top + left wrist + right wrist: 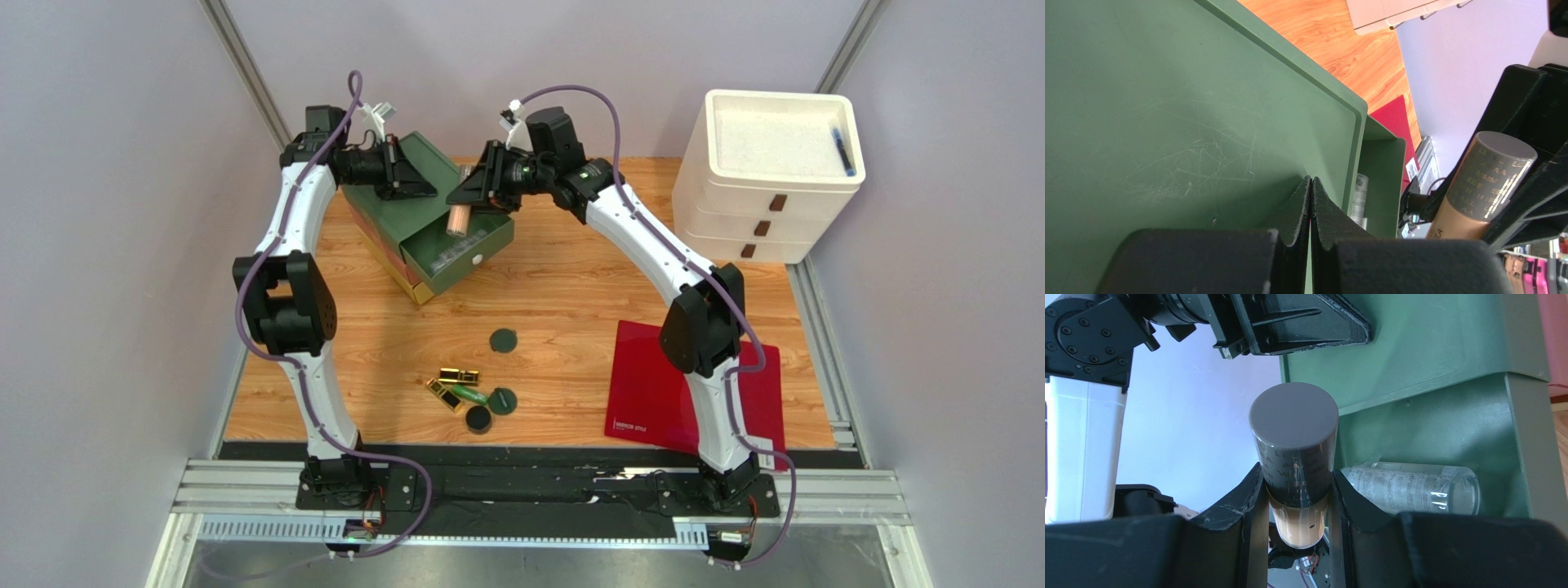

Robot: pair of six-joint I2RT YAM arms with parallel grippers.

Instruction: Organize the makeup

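Right end effector (1296,499) clenched on grey-capped beige cosmetic tube (1293,435) — held above open green plastic drawer (1438,429), clear tube (1413,487) already inside. Left end effector (1310,205) pinched empty against green box top (1168,122). Next — lower, release into drawer.

Capped tube (1293,453): grey cap, tan contents, clamped in the right gripper (1296,485) over the open green drawer (1425,432).
Clear tube (1413,487): on its side inside that drawer.
Compacts (502,342): three dark green discs, flat on the table (577,306).
Gold lipstick tubes (460,374): lying clustered near two compacts.
Green tube (469,395): lying among them.
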